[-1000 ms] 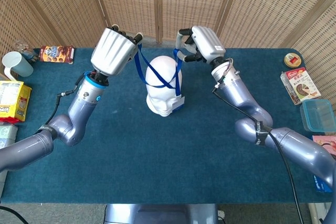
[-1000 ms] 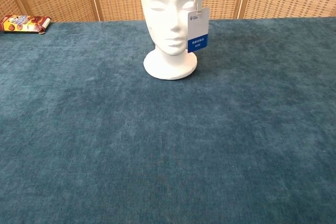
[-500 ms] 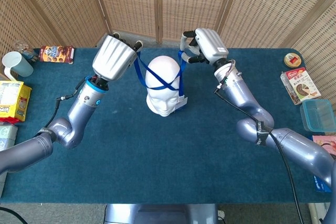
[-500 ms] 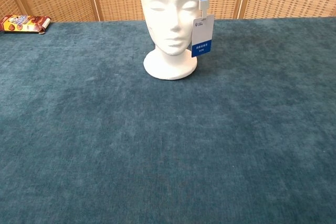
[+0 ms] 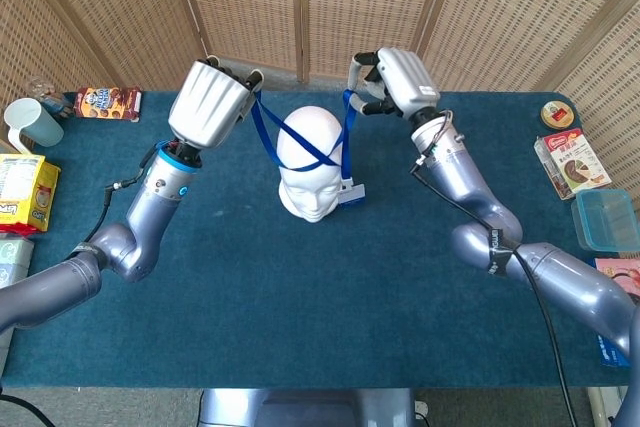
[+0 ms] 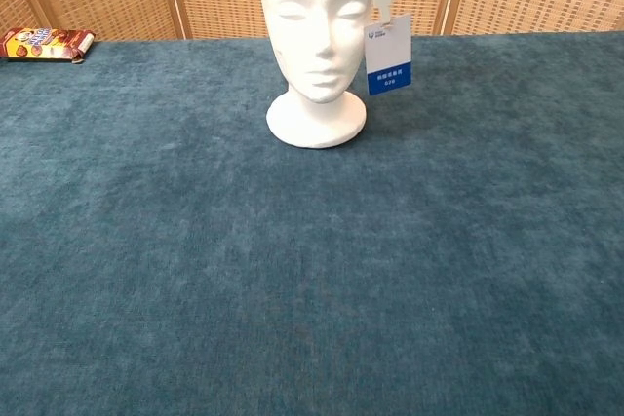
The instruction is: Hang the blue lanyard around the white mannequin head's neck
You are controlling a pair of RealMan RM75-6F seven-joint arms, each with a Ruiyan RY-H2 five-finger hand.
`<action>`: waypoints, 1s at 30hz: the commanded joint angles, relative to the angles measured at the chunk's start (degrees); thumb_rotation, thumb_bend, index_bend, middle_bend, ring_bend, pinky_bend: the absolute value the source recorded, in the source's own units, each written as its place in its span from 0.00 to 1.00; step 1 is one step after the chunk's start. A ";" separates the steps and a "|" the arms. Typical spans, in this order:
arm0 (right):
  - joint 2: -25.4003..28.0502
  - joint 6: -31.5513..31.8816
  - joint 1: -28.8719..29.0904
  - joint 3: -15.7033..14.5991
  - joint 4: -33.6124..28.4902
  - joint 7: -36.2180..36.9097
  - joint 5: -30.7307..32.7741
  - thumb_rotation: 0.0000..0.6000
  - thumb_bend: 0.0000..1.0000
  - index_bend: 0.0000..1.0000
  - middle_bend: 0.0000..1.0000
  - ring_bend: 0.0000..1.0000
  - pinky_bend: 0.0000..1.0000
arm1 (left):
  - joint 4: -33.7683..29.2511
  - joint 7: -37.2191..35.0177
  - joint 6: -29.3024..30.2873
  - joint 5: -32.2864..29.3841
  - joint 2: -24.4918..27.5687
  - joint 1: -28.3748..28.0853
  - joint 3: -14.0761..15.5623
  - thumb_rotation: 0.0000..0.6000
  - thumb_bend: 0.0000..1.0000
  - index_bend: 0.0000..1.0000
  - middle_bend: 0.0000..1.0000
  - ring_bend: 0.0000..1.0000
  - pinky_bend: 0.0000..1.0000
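Note:
The white mannequin head (image 5: 311, 169) (image 6: 315, 36) stands upright at the middle back of the table. The blue lanyard (image 5: 300, 146) is stretched over its crown, its two straps crossing on top. My left hand (image 5: 212, 99) holds one end of the loop up at the left of the head. My right hand (image 5: 392, 81) holds the other end up at the right. The lanyard's white and blue badge (image 6: 389, 42) (image 5: 350, 190) dangles beside the head's cheek, above the table. Neither hand shows in the chest view.
A snack packet (image 5: 108, 103) (image 6: 44, 44) lies at the back left, with a pale mug (image 5: 33, 125) and a yellow packet (image 5: 24, 189) further left. A round tin (image 5: 558, 114), a printed box (image 5: 573, 163) and a clear plastic container (image 5: 606, 219) sit at the right edge. A wicker screen (image 5: 320, 7) stands behind.
Both hands have spread slightly apart, and the right hand has kept about the same height. The badge has swung out to the right, away from the cheek.

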 commanded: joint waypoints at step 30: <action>-0.05 2.41 -0.98 1.67 0.98 1.09 0.25 1.00 0.45 0.77 1.00 1.00 1.00 | 6.55 -0.07 5.18 -0.07 -3.36 -1.18 -1.82 1.00 0.50 0.64 0.96 0.93 0.71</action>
